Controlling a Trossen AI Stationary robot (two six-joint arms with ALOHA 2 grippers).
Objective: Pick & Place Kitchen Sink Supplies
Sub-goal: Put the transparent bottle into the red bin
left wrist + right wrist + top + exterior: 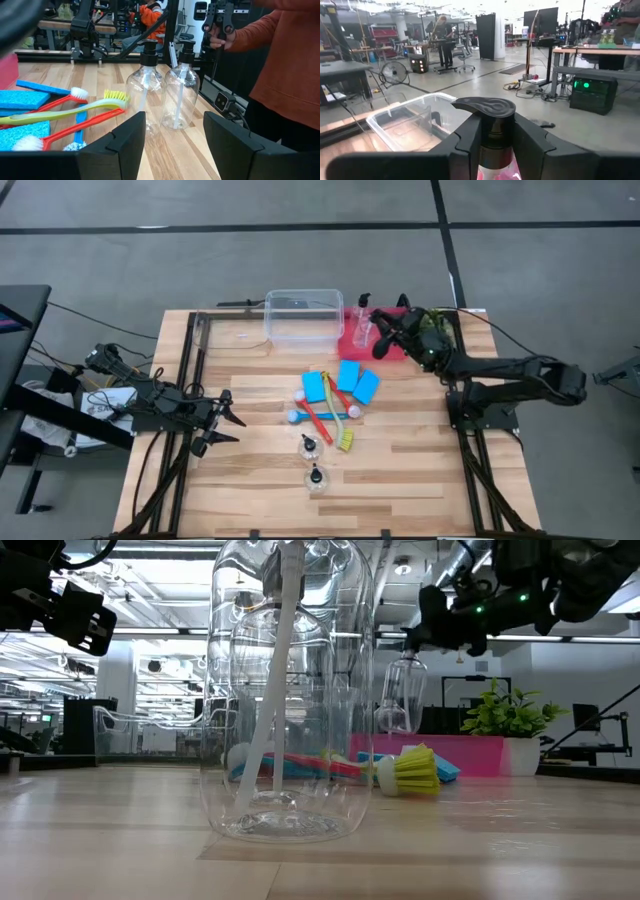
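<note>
- The right hand (pixel 378 338) is up in the air over the red tray (pixel 396 348), near the far edge of the worktop (pixel 420 480). Its two fingers (pixel 470 137) squeeze the black pump top of a small clear bottle (pixel 397 700), and the bottle hangs under it, off the tray.
- Just beside the tray sits the clear tub (pixel 303 316). The right wrist view shows it is open on top.
- The left hand (pixel 226 425) waits low by the left side of the worktop, fingers spread wide, holding nothing.
- Between the hands, in the middle, lie three blue sponges (pixel 348 376) close together. The red, blue and yellow-green brushes (pixel 325 420) lie crossed just in front of them.
- Two more bottles (pixel 312 462) stand near the front, with bare wood all around them.
- The low view shows a green plant (pixel 508 712) by the tray. From above the arm mostly hides it.
- The left wrist view shows a person in an orange sleeve (pixel 285 55) beyond the worktop's edge. I think they hold a dark tool, but it is hard to see.
</note>
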